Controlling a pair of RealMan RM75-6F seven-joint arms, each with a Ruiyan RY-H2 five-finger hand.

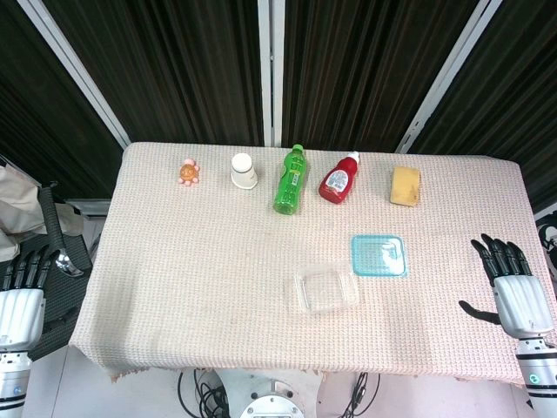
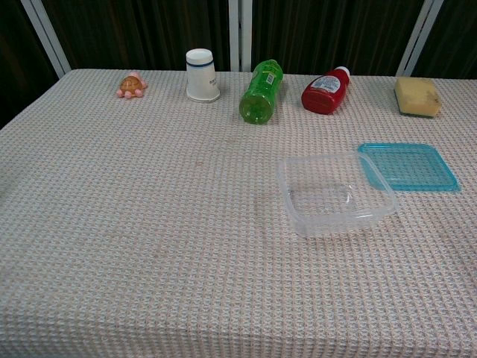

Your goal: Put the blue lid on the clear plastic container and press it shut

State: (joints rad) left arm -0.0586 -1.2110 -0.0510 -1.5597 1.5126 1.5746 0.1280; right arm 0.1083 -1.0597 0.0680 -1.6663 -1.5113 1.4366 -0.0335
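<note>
Left robot hand: seen in the head view only, beside the left edge of the counter; fingers extended and apart, holding nothing.
Right robot hand: head view only, over the counter's right edge; fingers spread, thumb out to the side, holding nothing.
Blue lid: flat on the counter, nearest the right robot hand but well apart from it; its near-left corner touches or just overlaps the container's rim.
Clear container: open and upright, just left of and nearer than the lid; nothing visible inside.
Counter: covered with a pale waffle-weave cloth.
Far row, right to left: yellow sponge; red sauce bottle on its side; green bottle on its side; white cup upside down; small orange toy.
</note>
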